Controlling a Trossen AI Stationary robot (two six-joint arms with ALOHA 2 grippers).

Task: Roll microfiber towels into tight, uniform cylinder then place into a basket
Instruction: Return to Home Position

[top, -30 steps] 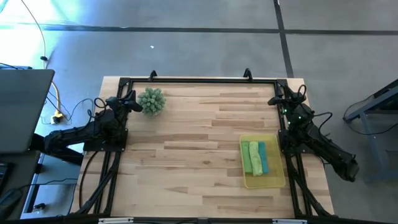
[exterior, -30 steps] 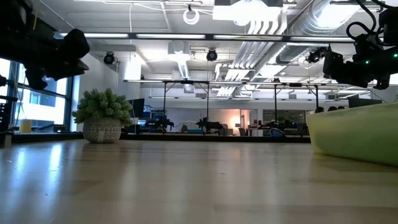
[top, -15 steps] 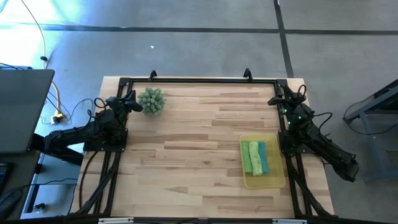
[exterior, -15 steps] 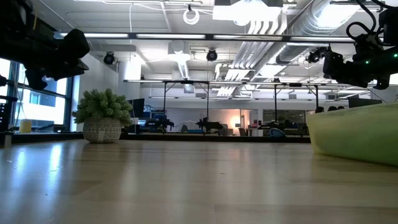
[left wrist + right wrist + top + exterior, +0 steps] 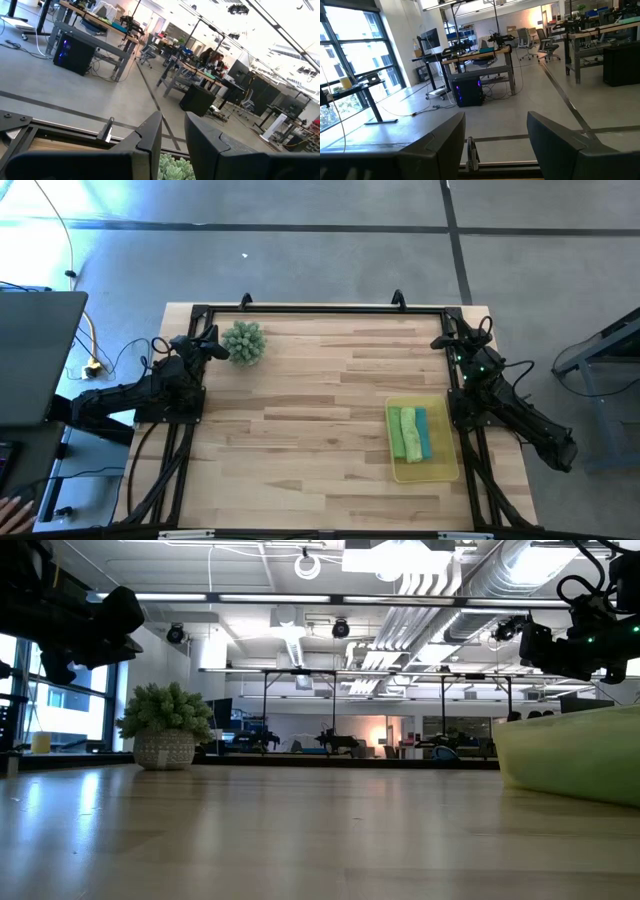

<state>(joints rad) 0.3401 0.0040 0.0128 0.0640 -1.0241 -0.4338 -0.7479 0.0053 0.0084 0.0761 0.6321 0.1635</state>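
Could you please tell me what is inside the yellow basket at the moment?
In the basket lie two lime green towels and one teal towel, rolled, side by side. The basket floor beneath them is covered, and the low view shows only its wall.

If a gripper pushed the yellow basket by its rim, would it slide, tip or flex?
Probably slides easily: the basket looks like thin translucent plastic, flat on the smooth wooden table. Unlikely to tip: it is shallow and wide. The rolled towels inside are soft, so probably add little weight.
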